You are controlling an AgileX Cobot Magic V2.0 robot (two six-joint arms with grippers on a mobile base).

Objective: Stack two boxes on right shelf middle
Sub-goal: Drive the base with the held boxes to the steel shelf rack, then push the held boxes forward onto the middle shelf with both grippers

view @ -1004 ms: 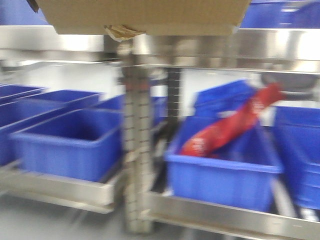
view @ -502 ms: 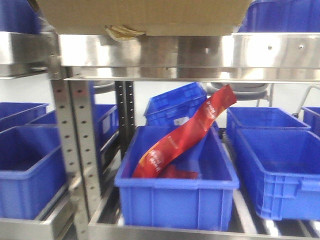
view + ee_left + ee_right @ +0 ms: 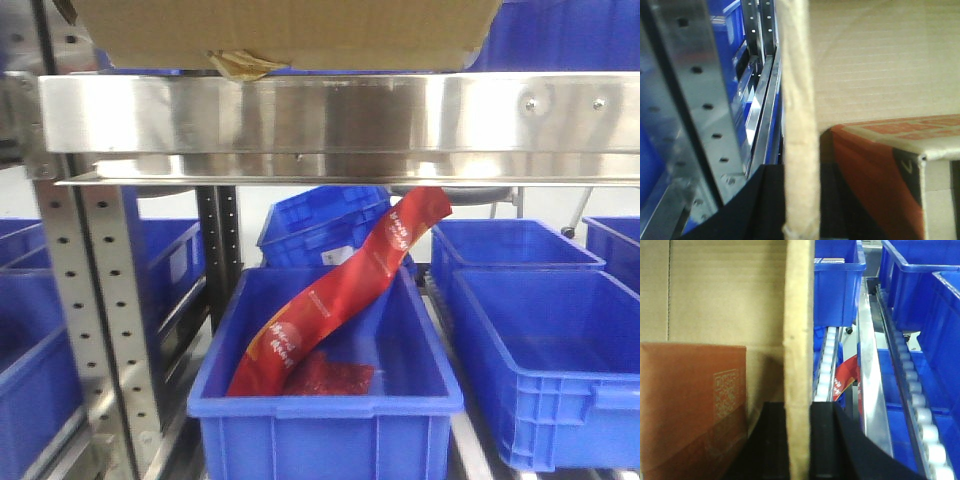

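Observation:
A large open cardboard box (image 3: 290,30) fills the top of the front view, its underside just above the steel shelf rail (image 3: 340,115). My left gripper (image 3: 800,200) is shut on the box's left wall (image 3: 799,100), with one black finger on each side of it. My right gripper (image 3: 799,440) is shut on the right wall (image 3: 799,315) in the same way. An orange box lies inside the cardboard box, seen in the left wrist view (image 3: 875,175) and the right wrist view (image 3: 690,405).
Below the rail, a blue bin (image 3: 325,410) holds a long red packet (image 3: 340,290). More blue bins stand to the right (image 3: 540,350) and behind (image 3: 320,225). A perforated steel upright (image 3: 100,300) stands at left. Roller tracks (image 3: 912,390) run beside the bins.
The shelf scene has slid left and sharpened; the steel rail now sits lower and larger in view. The bin with the red packet is centred. The cardboard box stays at the top.

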